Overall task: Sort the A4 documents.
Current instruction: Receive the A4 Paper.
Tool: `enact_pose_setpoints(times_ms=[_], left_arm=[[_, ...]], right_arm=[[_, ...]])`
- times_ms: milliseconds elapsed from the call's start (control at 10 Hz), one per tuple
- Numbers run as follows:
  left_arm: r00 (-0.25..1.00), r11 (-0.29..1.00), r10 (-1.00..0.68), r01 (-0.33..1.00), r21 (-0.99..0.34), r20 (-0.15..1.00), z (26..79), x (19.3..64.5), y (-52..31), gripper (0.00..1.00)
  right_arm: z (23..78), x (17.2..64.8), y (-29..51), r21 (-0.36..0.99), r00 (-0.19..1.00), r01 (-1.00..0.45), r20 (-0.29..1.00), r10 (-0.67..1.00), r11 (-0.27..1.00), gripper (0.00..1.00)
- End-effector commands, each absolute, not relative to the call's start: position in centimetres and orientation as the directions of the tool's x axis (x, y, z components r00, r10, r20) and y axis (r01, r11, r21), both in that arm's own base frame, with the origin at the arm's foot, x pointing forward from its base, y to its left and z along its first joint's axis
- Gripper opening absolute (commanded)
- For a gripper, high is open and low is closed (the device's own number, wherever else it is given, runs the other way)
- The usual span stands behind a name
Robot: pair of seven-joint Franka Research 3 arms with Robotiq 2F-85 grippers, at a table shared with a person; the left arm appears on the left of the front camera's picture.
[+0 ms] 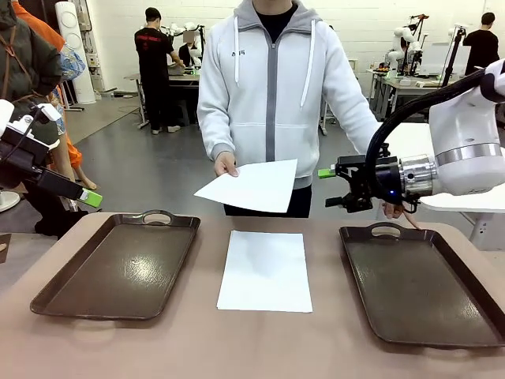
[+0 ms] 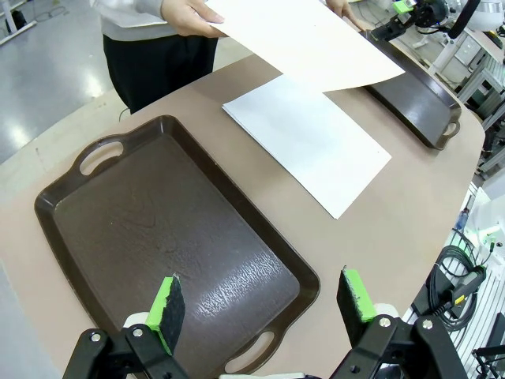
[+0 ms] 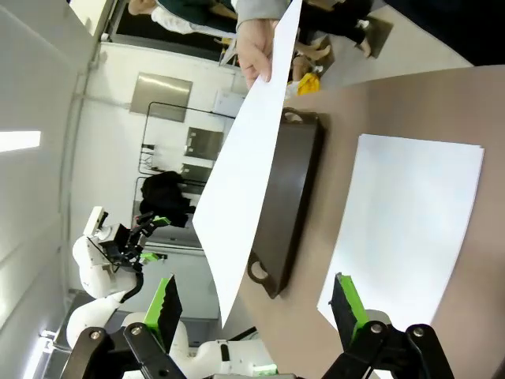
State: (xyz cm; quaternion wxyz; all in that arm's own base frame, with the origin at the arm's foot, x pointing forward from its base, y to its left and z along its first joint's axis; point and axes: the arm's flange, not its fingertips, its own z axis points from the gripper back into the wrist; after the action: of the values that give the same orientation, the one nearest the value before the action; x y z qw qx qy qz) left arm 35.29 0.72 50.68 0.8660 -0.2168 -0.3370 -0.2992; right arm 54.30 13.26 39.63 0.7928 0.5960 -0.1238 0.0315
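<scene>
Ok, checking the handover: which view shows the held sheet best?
The front view: the held sheet shows whole, pinched at one corner by the person's hand, above the sheet lying on the table. The left wrist view crops its far edge; the right wrist view sees it steeply slanted.

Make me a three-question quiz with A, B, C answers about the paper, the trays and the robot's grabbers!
1. Where does the flat sheet lie?
A. on the table, between the left tray and the right tray
B. inside a tray
C. on the floor

2. How many brown trays are there?
A. one
B. two
C. four

3. How do the left gripper and the right gripper stand?
A. both shut on paper
B. one shut on a tray
C. both open, holding nothing

Answers: 1 A, bare table shows all around the sheet; 2 B, one tray lies on each side; 3 C, in each wrist view the jaws stand wide apart, gripping nothing.
</scene>
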Motion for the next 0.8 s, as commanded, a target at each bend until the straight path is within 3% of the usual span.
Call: enact_pose_setpoints(times_ms=[0,700], left_arm=[[0.586,0.717,-0.368,0.673,-0.180,0.722,50.5,35.5,0.8,1.00],[0.586,0.717,-0.368,0.673,-0.180,0.722,50.5,35.5,0.8,1.00]], right_arm=[[38.7,56.2,14.2,0.964,0.978,-0.127,0.161,-0.136,0.234,1.00],[36.6,58.9,18.8,0.978,0.987,-0.051,0.081,-0.141,0.202,1.00]])
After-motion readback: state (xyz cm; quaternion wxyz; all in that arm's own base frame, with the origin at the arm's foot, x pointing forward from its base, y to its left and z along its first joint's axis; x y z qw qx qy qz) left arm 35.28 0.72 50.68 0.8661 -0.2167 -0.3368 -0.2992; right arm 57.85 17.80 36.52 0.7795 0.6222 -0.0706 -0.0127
